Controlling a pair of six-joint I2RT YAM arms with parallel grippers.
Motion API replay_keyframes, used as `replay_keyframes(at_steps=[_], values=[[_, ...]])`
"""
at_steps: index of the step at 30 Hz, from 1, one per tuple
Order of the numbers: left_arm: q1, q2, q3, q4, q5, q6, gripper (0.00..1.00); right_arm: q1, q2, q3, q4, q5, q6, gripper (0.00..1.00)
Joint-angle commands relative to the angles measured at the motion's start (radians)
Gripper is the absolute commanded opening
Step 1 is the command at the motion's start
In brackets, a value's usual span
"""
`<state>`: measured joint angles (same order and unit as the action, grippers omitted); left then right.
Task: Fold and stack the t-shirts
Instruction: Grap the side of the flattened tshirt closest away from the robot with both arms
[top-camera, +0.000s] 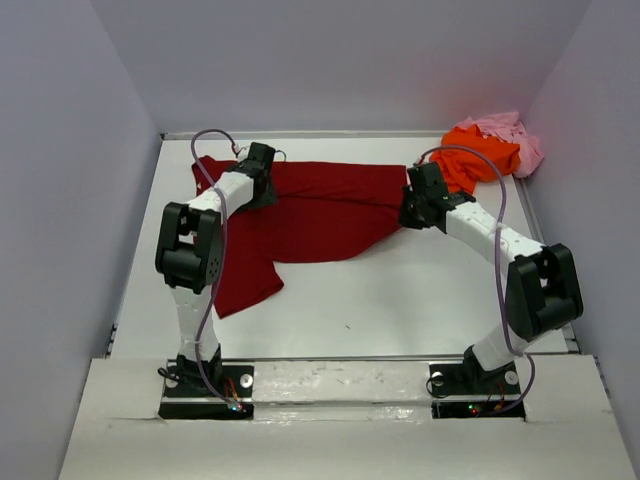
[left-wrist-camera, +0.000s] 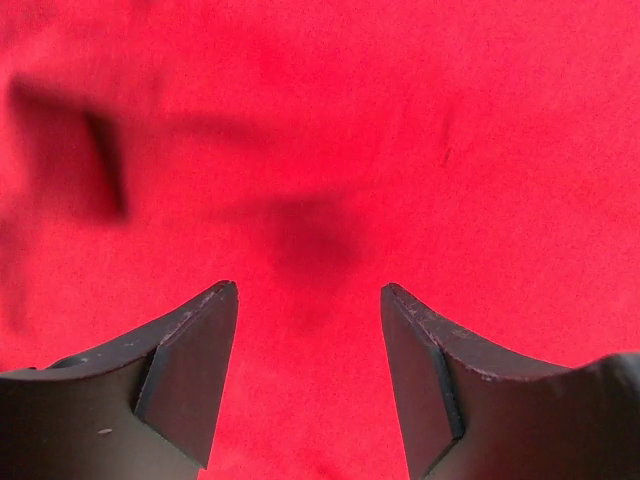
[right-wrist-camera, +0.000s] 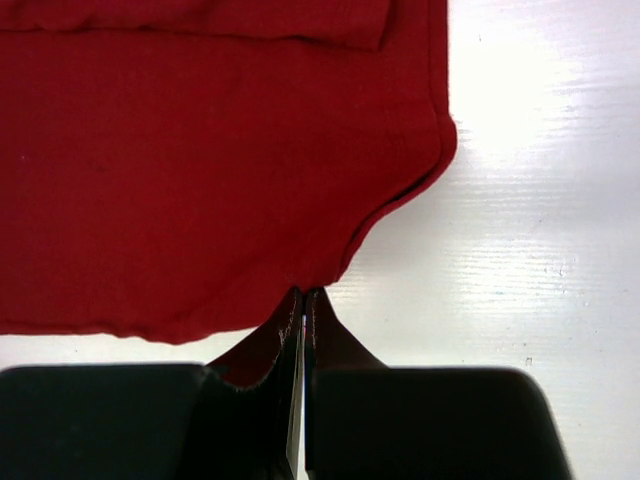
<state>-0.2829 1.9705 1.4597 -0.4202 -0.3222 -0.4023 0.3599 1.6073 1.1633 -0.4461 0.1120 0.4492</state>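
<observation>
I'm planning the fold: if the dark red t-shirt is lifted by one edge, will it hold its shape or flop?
Probably flops: the dark red t-shirt lies limp and creased. It looks thin and light: the right gripper seems to pinch its hem with jaws fully shut. Pushed, it would likely bunch.

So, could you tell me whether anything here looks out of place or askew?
The dark red t-shirt lies askew, one end trailing toward the near left. The orange t-shirt and pink t-shirt sit crumpled in the far right corner.
</observation>
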Motion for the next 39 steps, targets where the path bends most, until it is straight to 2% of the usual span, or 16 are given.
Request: replay_keyframes(at_steps=[1,5,16,27,35,39], values=[[0.017,0.065,0.106,-0.038,-0.023,0.008,0.69,-0.001,-0.049,-0.024,0.037,0.0,0.002,0.0],[0.031,0.164,0.175,-0.057,-0.015,0.02,0.69,-0.001,-0.052,-0.031,0.038,-0.005,0.0,0.0],[0.056,0.298,0.272,-0.078,0.008,0.033,0.66,-0.001,-0.053,-0.027,0.043,-0.012,-0.004,0.0],[0.076,0.465,0.568,-0.202,0.034,0.069,0.66,-0.001,-0.061,-0.022,0.043,-0.005,-0.007,0.0],[0.097,0.498,0.672,-0.233,0.04,0.063,0.66,-0.001,-0.049,-0.022,0.043,-0.003,-0.01,0.0],[0.097,0.395,0.639,-0.213,-0.023,0.063,0.66,-0.001,-0.052,-0.031,0.044,-0.002,-0.014,0.0]])
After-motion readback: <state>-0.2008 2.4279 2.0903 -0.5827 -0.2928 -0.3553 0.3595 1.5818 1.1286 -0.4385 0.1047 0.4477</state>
